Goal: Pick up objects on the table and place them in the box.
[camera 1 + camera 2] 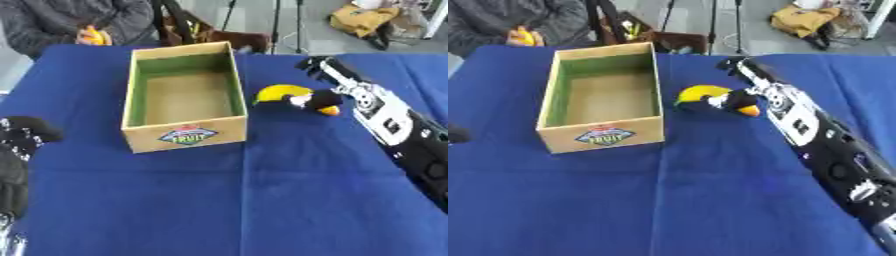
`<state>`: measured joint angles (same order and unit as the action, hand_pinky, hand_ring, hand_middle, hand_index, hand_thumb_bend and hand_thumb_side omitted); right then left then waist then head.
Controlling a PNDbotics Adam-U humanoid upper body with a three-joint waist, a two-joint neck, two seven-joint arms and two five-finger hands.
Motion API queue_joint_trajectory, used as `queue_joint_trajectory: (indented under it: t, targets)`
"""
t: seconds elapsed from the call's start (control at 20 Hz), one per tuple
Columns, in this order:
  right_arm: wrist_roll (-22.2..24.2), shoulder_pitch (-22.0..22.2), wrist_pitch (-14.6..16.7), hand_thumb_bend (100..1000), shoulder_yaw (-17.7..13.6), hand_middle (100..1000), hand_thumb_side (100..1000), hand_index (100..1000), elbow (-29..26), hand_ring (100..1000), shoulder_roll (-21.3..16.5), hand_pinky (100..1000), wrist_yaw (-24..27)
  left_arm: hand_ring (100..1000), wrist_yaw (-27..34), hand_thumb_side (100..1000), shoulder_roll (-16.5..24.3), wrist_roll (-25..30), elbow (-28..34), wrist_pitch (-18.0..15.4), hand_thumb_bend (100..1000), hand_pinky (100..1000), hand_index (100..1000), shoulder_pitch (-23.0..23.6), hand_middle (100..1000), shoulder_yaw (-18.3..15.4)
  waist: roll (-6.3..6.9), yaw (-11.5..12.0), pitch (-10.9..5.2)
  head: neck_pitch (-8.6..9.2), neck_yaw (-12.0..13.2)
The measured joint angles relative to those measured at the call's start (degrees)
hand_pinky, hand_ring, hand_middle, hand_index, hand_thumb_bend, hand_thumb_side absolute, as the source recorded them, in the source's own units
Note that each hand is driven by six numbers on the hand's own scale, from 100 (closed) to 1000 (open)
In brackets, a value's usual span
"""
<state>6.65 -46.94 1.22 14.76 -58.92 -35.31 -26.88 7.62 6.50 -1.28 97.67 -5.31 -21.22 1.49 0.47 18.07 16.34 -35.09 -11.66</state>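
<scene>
I note the desk (262, 200) under its blue cloth, the cardboard box (185, 137) standing empty at centre. My left hand (22, 137) rests idle at the left edge, fingers unclear. My right hand (319, 100) is open at the yellow banana (278, 92), just beside the box. Risk: lifting low, the fruit could catch the near wall and drop outside.

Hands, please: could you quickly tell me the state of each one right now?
Left hand: idle at the left edge of the table; fingers cannot be told.
Right hand: open at the yellow object beside the box.
</scene>
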Motion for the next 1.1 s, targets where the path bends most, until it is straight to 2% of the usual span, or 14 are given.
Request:
queue_joint_trajectory:
  t: [0.65, 0.85, 1.1]
  targets:
    - [0.95, 0.00, 1.85, 279, -2.96, 675, 311, 765, 2.03, 681, 2.61, 682, -11.85, 569, 0.21, 959, -0.02, 0.16, -0.01, 0.02, 503, 608, 555, 0.00, 464, 0.00, 0.27, 0.03, 0.47, 0.00, -0.02]
    - [0.84, 0.00, 2.37, 275, -3.48, 672, 313, 763, 2.44, 676, 2.89, 679, -13.13, 570, 0.23, 959, -0.02, 0.18, -0.01, 0.00, 504, 608, 555, 0.00, 464, 0.00, 0.31, 0.02, 0.48, 0.00, -0.02]
    - [0.66, -0.01, 2.60, 222, -3.65, 655, 324, 745, 2.66, 665, 2.92, 674, -13.35, 570, 0.23, 959, -0.02, 0.19, -0.01, 0.01, 505, 608, 555, 0.01, 464, 0.00, 0.30, 0.01, 0.48, 0.00, -0.02]
